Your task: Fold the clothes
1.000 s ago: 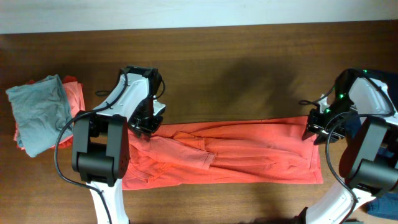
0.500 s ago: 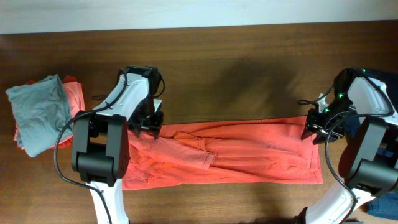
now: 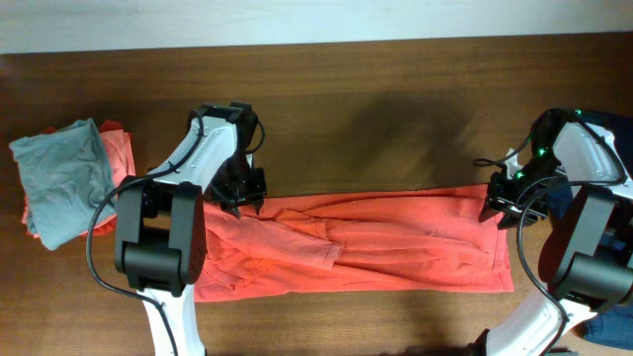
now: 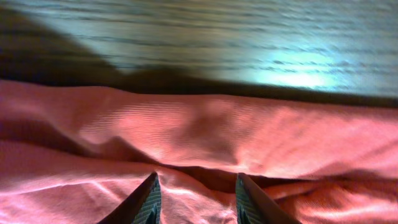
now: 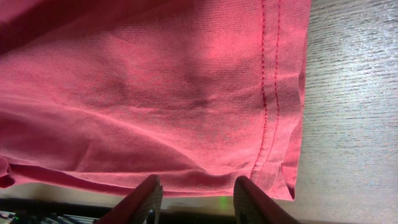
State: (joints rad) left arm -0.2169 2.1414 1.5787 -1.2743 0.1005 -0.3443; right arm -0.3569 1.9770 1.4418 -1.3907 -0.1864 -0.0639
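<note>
The orange-red T-shirt [image 3: 396,242], the clothes in hand, lies folded into a long, wrinkled strip across the table's middle. My left gripper [image 3: 240,188] stands at the strip's far left corner. In the left wrist view its jaws [image 4: 199,202] are open, pressed down on rumpled red cloth [image 4: 205,124] that lies between them. At the strip's far right corner is my right gripper [image 3: 497,208]. In the right wrist view it [image 5: 198,199] is open and straddles the shirt's edge, with the stitched hem [image 5: 268,93] just to the right. No print shows.
A small folded grey shirt [image 3: 59,178] lies on another orange-red garment [image 3: 119,148] at the far left. A dark blue garment [image 3: 615,322] peeks in at the lower right edge. Bare wooden table [image 3: 376,119] stretches behind the strip.
My left gripper has turned and shifted slightly to the right, its jaws briefly widening and narrowing again. The right gripper and the shirt's right end have not moved.
</note>
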